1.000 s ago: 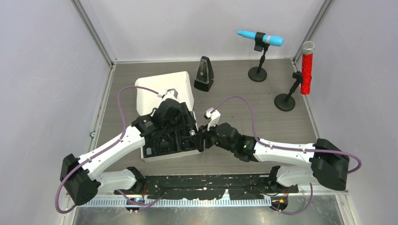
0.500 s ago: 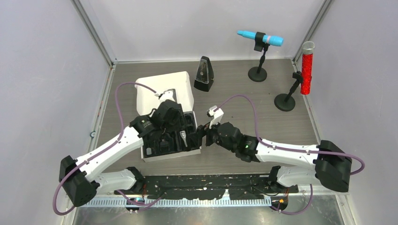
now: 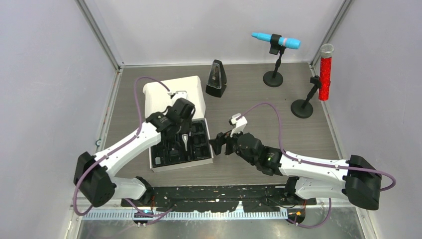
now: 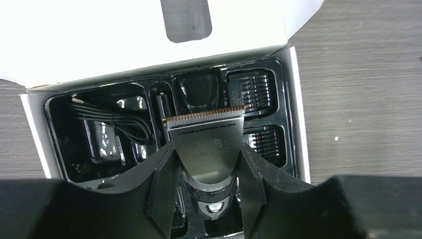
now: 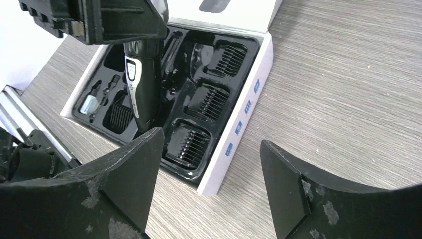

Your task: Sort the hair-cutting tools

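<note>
The black-and-silver clipper is gripped by my left gripper, blade end pointing away, over the black tray of the white box. It also shows in the top view and the right wrist view. Black comb guards sit in the tray's right slots. A coiled black cable lies in the left compartment, and a tiny bottle at the tray's near end. My right gripper is open and empty, just right of the box on the table.
The box's white lid lies open behind the tray. A black metronome stands at the back. A blue microphone and a red microphone stand on round bases at the back right.
My right gripper has pulled back to the right, away from the box's edge. My left gripper has shifted to the left over the tray with the clipper in it.
</note>
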Robot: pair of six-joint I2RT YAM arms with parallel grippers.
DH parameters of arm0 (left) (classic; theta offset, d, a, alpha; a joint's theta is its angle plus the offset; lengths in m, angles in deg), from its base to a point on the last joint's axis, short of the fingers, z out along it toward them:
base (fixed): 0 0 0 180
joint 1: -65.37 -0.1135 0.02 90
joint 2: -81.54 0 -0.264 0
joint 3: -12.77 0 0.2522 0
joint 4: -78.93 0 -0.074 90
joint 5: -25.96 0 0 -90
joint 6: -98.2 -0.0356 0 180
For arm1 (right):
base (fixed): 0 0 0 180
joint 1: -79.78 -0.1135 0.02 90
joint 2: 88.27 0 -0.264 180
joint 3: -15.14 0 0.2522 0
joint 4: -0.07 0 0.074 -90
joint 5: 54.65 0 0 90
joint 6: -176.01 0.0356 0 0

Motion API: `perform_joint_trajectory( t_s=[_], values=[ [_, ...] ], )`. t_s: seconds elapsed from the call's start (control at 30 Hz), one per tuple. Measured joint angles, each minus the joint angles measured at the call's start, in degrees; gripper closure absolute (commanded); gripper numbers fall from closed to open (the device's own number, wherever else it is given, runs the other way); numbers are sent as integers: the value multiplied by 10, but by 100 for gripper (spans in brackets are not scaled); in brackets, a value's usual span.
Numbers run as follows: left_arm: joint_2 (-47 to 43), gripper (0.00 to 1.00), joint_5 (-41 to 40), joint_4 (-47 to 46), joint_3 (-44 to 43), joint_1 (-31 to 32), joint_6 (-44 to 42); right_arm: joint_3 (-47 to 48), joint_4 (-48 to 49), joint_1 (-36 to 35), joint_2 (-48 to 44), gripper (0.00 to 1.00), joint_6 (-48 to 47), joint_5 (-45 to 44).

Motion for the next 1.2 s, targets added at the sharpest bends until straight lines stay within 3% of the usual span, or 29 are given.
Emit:
perform_joint_trajectory(
  t_s=[0.67, 0.8, 1.0, 1.2],
  values=[
    [97, 73, 91, -10, 9, -41, 9, -3, -24, 0, 14, 18, 1, -13],
    [101, 66, 111, -21, 20, -57, 22, -3, -30, 0, 20, 18, 2, -13],
    [110, 47, 115, -25, 20, -60, 24, -1, -41, 0, 27, 18, 3, -12],
    [110, 40, 115, -22, 20, -60, 22, 1, -46, 0, 29, 18, 3, -10]
  ],
)
